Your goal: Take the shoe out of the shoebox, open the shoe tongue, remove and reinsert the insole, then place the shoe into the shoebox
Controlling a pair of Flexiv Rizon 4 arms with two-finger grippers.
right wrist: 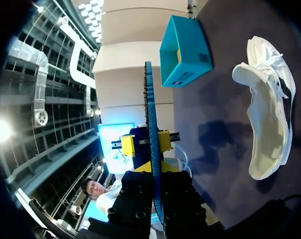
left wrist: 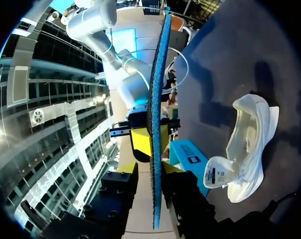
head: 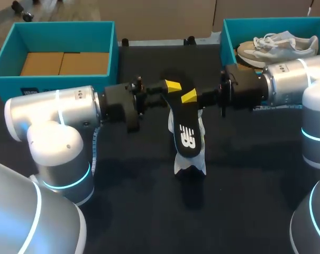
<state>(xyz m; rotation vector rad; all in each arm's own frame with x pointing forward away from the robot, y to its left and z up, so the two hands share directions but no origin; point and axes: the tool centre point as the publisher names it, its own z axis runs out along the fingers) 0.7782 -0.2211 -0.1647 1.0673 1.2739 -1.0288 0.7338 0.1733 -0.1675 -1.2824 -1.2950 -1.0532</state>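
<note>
A black insole point(head: 185, 129) with a white logo hangs in the air over the middle of the table, between my two arms. My right gripper point(right wrist: 152, 172) is shut on its upper end, seen edge-on as a blue strip point(right wrist: 150, 119). From the other side my left gripper point(left wrist: 149, 172) straddles the same end of the insole point(left wrist: 156, 124). Its fingers stand open, with a gap showing on one side. In the head view the left gripper point(head: 167, 91) and right gripper point(head: 198, 98) face each other. The white shoe point(head: 176, 161) lies on the dark table under the insole, also visible as a shoe point(left wrist: 250, 144) on its side.
A teal shoebox point(head: 6, 63) with brown cardboard inside stands at the back left. At the back right a second teal box point(head: 228, 32) holds a grey-white sneaker point(head: 279, 46), close behind my right arm. The near half of the table lies in front of the shoe.
</note>
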